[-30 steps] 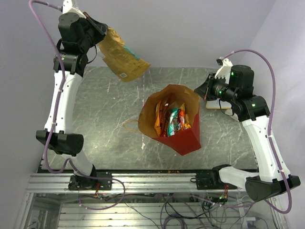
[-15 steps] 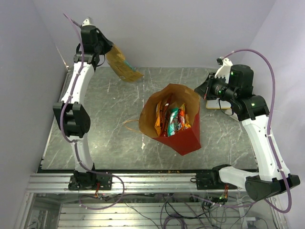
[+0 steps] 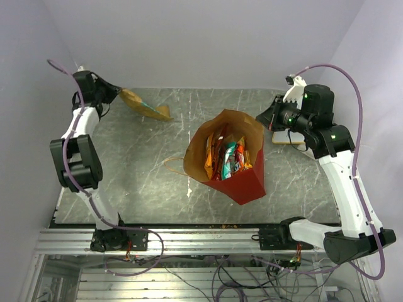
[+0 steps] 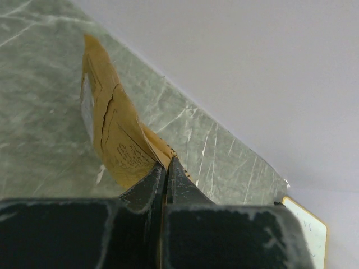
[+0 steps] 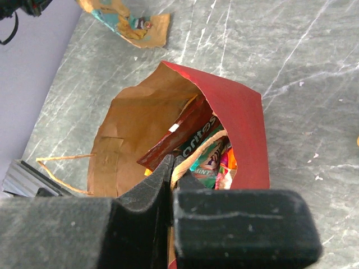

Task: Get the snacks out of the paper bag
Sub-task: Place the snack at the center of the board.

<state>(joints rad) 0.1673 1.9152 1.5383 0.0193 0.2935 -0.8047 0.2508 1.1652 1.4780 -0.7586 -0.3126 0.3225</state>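
Two arms work over a grey marbled table (image 3: 138, 157). At the upper left of the overhead view, the left claw (image 3: 115, 94) is clamped on one edge of a flat orange chip bag (image 3: 145, 106). The packet stretches rightward from the fingers, low over the far side of the table, well apart from the paper bag. Whether it touches the surface cannot be told. In the left wrist view the creased packet is pinched between fingers that nearly meet.

At centre, the paper bag (image 3: 245, 182) stands with its mouth open, red outside and brown inside. One tan handle (image 3: 173, 165) lies on the table to its left. Several snacks (image 3: 225, 157), orange, red and green, are packed upright inside.

At the upper right, the right claw (image 3: 267, 117) hangs near the bag's rim, its fingers pressed together on the bag's other tan handle. A white board (image 3: 291, 139) lies just beyond it.
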